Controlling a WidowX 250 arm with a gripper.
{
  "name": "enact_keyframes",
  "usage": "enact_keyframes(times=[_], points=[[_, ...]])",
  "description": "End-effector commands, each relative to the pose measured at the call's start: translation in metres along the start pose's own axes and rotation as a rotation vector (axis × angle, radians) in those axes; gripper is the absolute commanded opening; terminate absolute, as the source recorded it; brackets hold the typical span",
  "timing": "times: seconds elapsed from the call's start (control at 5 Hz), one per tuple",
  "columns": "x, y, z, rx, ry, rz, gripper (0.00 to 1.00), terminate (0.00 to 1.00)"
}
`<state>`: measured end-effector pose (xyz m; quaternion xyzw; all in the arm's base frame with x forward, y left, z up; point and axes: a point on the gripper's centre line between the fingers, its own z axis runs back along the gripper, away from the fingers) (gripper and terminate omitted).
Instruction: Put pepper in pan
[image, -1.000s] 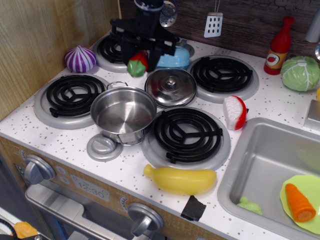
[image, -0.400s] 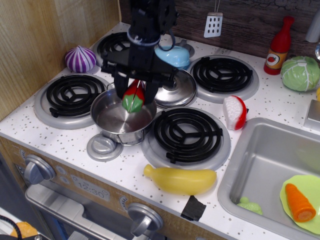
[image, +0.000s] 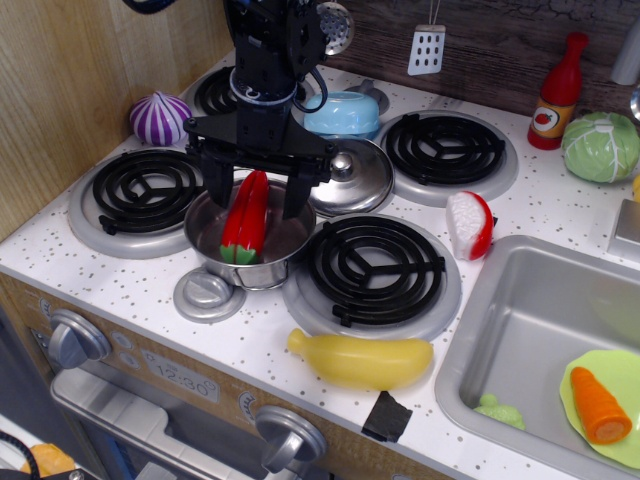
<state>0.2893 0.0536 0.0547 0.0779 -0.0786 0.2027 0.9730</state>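
The red pepper (image: 246, 214) with its green stem end down leans inside the steel pan (image: 258, 272), which stands between the front burners. My gripper (image: 255, 196) hangs right over the pan. Its black fingers (image: 213, 190) stand wide apart on either side of the pepper, with gaps to it, so it is open. The pan's far rim shows between the gripper's fingers.
A domed steel lid (image: 350, 175) lies just right of the pan and a light-blue bowl (image: 345, 113) behind it. A purple onion (image: 160, 118) is at the left wall. A red-and-white toy (image: 470, 225), a yellow squash (image: 360, 360) and the sink (image: 530, 330) with a carrot (image: 600, 405) are to the right.
My gripper came forward from the back burners with the pepper, lowered over the pan and opened. The pepper now rests in the pan.
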Motion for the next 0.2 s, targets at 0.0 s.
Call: enact_keyframes(times=[0.0], points=[[0.0057, 0.0019, 0.0123, -0.015, -0.05, -0.003, 1.0, 1.0]])
